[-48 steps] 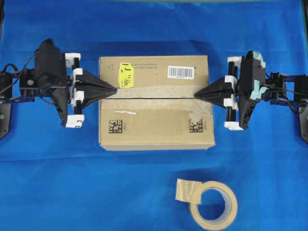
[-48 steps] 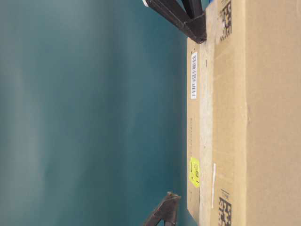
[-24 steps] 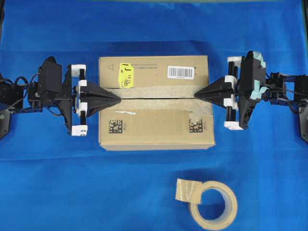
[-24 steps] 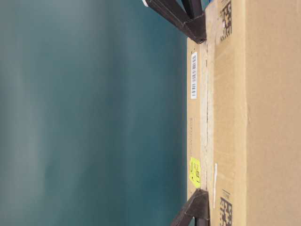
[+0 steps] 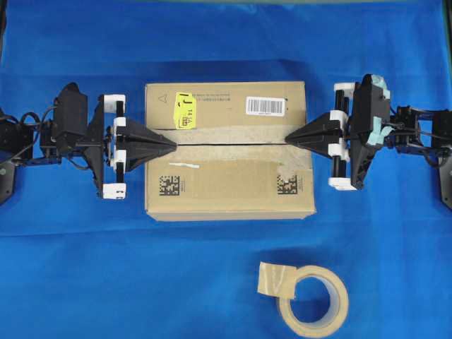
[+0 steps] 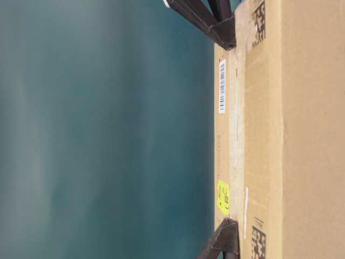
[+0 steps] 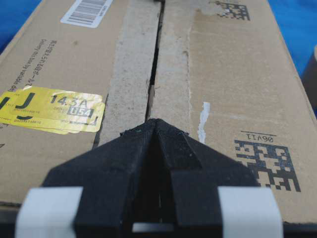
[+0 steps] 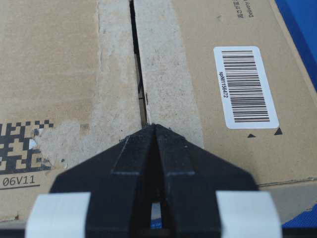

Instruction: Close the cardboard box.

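Large brown corrugated cardboard box (image 5: 227, 150) at the middle of the blue cloth-covered table (image 5: 106, 275), flaps folded flat on top, meeting along a narrow dark seam (image 5: 229, 143) that runs from one short end of the box to the other. Seam bordered on both sides by a pale, torn strip of bare paper. On the far half of the box top: a yellow sticker (image 5: 185, 111) toward the left end and a white barcode label (image 5: 265, 106) toward the right end. On the near half: two black square codes, one near the left end (image 5: 169, 186) and one near the right end (image 5: 287, 183), plus a short white scrap (image 5: 185, 166) just above the left code.

Left gripper (image 5: 171, 143) over the left end of the box, black fingers pinched together into a single point set right at the seam; from the left wrist view, tips (image 7: 155, 130) pressed together with nothing between them, resting at the seam's end beside the yellow sticker. Right gripper (image 5: 288, 141) over the right end of the box, likewise clenched to a point on the seam, grasping nothing; from the right wrist view, tips (image 8: 155, 133) touching where the seam ends, barcode label just to one side.

Beige tape roll (image 5: 313, 300) lying flat in front of the box, well apart from it, toward its right end, with a loose tab of tape (image 5: 272, 280) sticking out on the roll's left.
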You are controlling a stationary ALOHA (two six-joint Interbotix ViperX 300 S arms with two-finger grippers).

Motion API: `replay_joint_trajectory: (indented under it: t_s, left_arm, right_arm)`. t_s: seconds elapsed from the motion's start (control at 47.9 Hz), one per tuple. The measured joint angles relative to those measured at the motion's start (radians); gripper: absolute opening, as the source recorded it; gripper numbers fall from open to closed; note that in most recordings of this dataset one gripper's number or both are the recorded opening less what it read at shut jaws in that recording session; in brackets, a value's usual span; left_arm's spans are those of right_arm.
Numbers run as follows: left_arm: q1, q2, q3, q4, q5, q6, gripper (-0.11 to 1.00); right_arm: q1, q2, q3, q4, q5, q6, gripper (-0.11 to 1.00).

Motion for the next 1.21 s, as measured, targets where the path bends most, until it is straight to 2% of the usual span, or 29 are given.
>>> replay_joint_trajectory:
  t_s: [1.21]
  left_arm:
    - [0.002, 0.003, -0.005, -0.005, 0.018, 0.0, 0.0]
  right_arm:
    - [-0.002, 0.0, -0.002, 0.0, 0.003, 0.0, 0.0]
